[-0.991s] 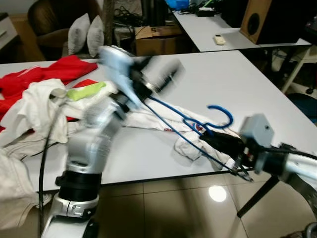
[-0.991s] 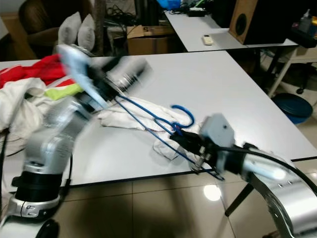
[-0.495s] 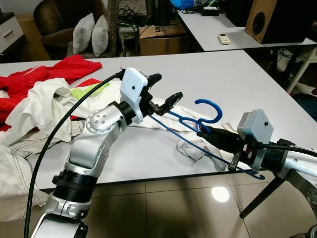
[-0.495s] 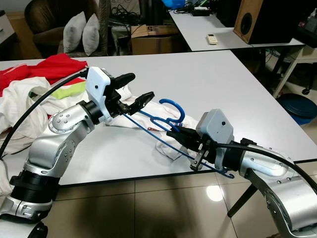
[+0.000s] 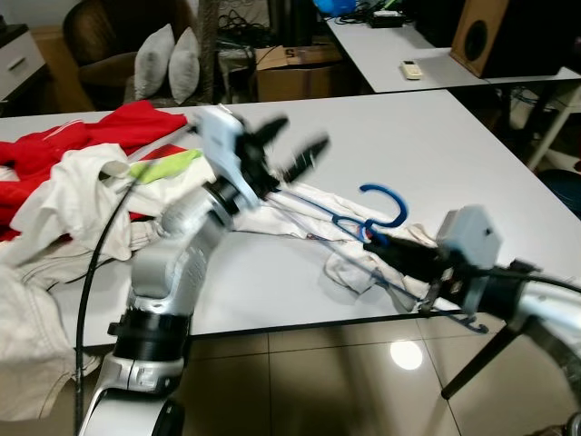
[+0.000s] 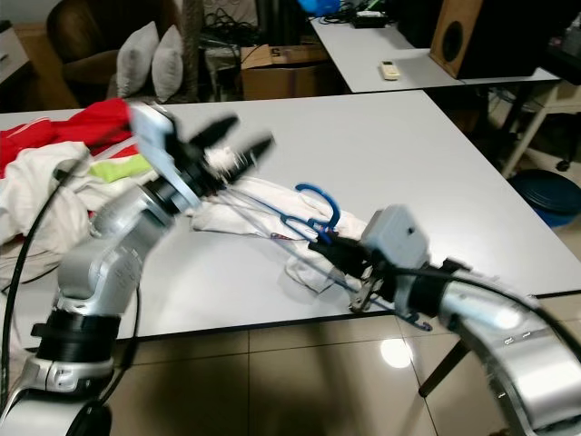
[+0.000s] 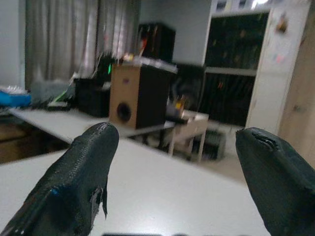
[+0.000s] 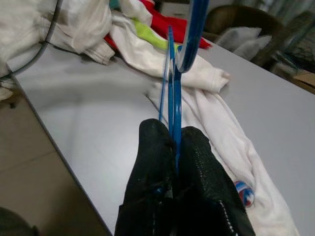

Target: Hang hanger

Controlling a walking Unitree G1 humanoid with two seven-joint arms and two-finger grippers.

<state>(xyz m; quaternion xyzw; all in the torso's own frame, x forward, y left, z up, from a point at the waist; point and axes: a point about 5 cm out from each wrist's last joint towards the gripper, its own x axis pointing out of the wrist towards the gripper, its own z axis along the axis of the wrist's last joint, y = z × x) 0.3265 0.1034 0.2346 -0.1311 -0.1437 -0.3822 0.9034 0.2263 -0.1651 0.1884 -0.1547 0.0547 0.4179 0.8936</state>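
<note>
The blue hanger (image 5: 381, 238) is held above the near edge of the white table (image 5: 472, 154), its hook rising over a crumpled white garment (image 5: 349, 245). The right gripper (image 6: 329, 252) is clamped on the hanger's wire just below the hook. The left gripper (image 5: 289, 153) is raised over the table, blurred, with its fingers spread apart and nothing between them.

The step in hand is judged to be the carrying stage: the hanger is gripped by one arm alone and is not yet hung. No rail or hook is seen, so a turn toward a hanging place is probably called for next, with the hook kept uppermost and clear of the garment.

In the right wrist view the blue wire is seen pinched tightly between the two black fingers (image 8: 202, 187), with red clothes (image 8: 170, 27) and a lime-green piece beyond. In the left wrist view the parted fingers (image 7: 78, 182) are seen pointing toward a brown speaker (image 7: 135, 96) on a farther table.
</note>
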